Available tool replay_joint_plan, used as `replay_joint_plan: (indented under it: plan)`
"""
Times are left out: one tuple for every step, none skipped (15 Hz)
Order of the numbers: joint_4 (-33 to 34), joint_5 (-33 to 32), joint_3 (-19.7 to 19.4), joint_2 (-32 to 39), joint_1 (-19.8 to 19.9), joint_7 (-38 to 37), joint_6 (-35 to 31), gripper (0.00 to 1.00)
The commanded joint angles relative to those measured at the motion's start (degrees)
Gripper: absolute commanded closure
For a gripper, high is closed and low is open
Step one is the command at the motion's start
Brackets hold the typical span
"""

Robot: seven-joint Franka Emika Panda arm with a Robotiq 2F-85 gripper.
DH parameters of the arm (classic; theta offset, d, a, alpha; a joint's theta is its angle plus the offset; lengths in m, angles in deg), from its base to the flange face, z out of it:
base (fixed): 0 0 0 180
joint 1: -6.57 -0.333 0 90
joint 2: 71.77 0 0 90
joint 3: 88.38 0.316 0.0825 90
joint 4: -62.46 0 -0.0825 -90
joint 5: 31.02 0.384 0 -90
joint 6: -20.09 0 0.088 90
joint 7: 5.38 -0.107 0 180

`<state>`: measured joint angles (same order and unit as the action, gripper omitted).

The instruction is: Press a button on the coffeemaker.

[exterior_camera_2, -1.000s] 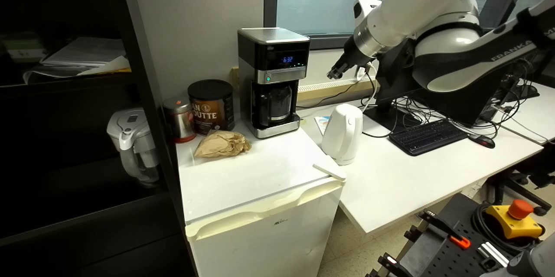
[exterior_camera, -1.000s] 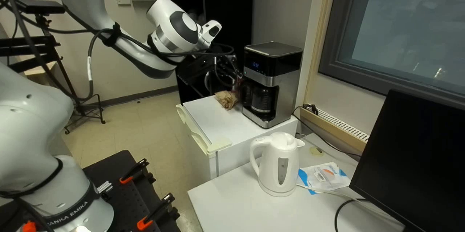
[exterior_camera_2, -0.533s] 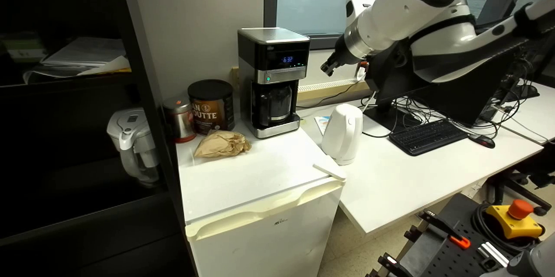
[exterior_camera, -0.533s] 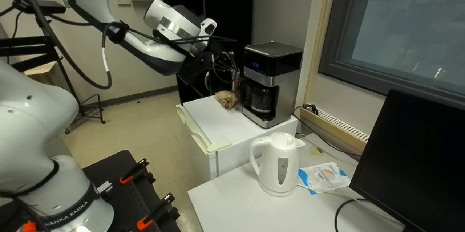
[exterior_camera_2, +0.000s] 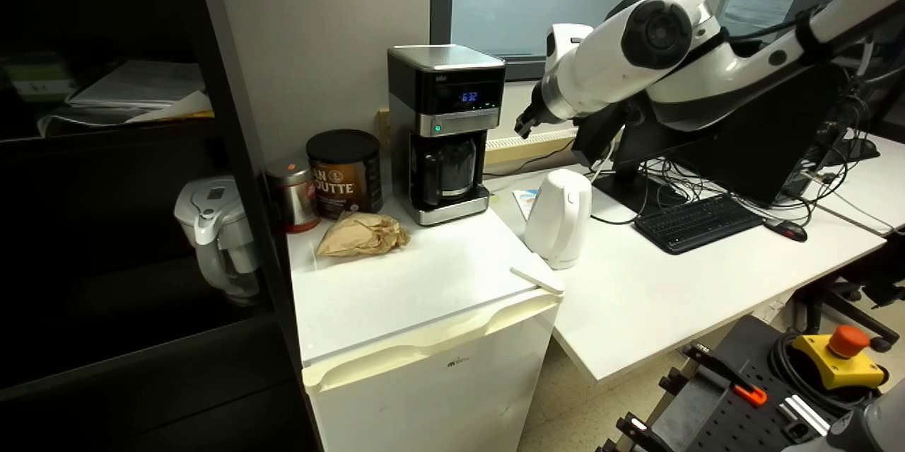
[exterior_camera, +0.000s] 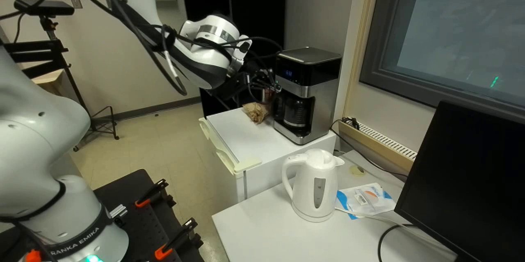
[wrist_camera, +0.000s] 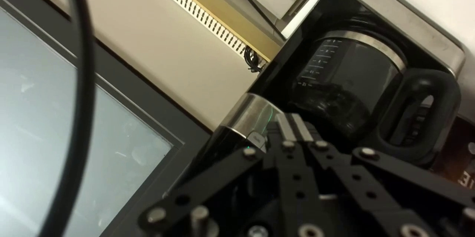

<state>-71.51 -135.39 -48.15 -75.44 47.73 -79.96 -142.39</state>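
Note:
The coffeemaker is a boxy black and silver machine with a lit clock display, seen in both exterior views (exterior_camera: 307,91) (exterior_camera_2: 452,125). Its dark carafe (wrist_camera: 345,81) and silver band (wrist_camera: 249,112) fill much of the wrist view. A small grey button (wrist_camera: 256,139) sits on the band, partly behind the gripper; it glows green in an exterior view (exterior_camera_2: 438,129). My gripper (wrist_camera: 295,127) is shut and empty, its pads together. It is in front of the machine, its tips beside the button in the wrist view. In an exterior view the gripper (exterior_camera_2: 524,126) appears apart from the machine.
A white kettle (exterior_camera: 315,188) stands on the desk, beside the white fridge (exterior_camera_2: 424,289) that bears the coffeemaker. A crumpled brown bag (exterior_camera_2: 362,234), a coffee can (exterior_camera_2: 344,176) and a steel canister (exterior_camera_2: 293,197) stand beside it. A monitor (exterior_camera: 467,180) stands on the desk.
My arm has swung and turned, bringing the gripper closer to the coffeemaker's front. The light on the robot's base has turned from white to green. The coffeemaker and kettle have not moved.

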Motion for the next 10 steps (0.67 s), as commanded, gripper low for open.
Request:
replay_joint_plan:
  plan:
    - [4.3, -7.2, 0.7, 8.9, -0.4, -5.3, 5.8, 0.96]
    - [5.0, -8.8, 0.6, 10.4, -0.5, -6.3, 7.0, 0.97]
    - [5.8, -9.9, 0.5, 11.8, -0.7, -6.7, 7.8, 0.96]
    - [6.6, -11.0, 0.4, 13.0, -0.8, -7.4, 8.5, 0.97]
    - [7.4, -11.7, 0.4, 13.9, -0.8, -7.9, 8.9, 0.96]
    - [8.0, -12.4, 0.5, 14.8, -0.8, -8.3, 9.1, 0.96]
    - [8.7, -13.0, 0.5, 15.6, -0.9, -8.5, 9.3, 0.96]
    - [9.3, -13.7, 0.5, 16.3, -0.9, -8.9, 9.5, 0.96]
    - [10.0, -14.3, 0.7, 16.6, -0.9, -9.5, 9.6, 0.97]
    - [10.4, -14.9, 0.7, 17.0, -1.0, -10.0, 9.6, 0.96]
